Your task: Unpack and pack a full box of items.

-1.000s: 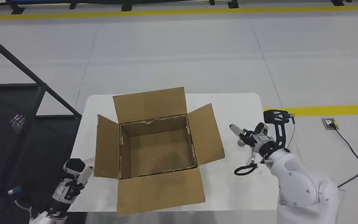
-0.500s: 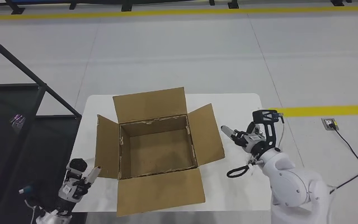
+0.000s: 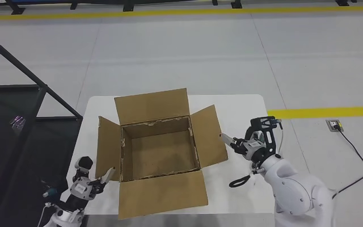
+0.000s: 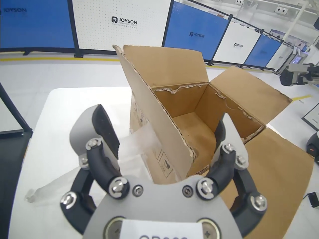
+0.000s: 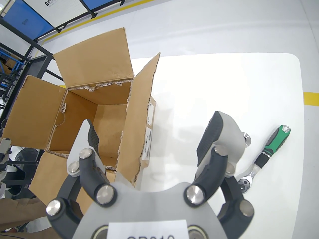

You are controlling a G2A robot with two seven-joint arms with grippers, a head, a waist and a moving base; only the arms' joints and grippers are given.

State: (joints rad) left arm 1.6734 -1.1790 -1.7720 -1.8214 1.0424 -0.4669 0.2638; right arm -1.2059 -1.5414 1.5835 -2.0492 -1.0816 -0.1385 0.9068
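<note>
An open cardboard box (image 3: 161,148) stands on the middle of the white table (image 3: 244,110), all its flaps spread out and its inside bare. My left gripper (image 3: 104,177) hangs open at the box's left flap (image 4: 154,115); in the left wrist view (image 4: 163,135) that flap's edge stands between the fingers. My right gripper (image 3: 229,142) is open beside the right flap (image 3: 209,135), which rises in front of its fingers in the right wrist view (image 5: 149,138). Neither gripper holds anything.
A ratchet wrench with a green handle (image 5: 266,150) lies on the table to the right of the right gripper. A strip of clear tape (image 4: 134,140) lies on the table by the box's left side. A black rack (image 3: 22,130) stands left of the table.
The left gripper has lowered and moved right up to the left flap. The right gripper has shifted left, closer to the right flap. The box has stayed still.
</note>
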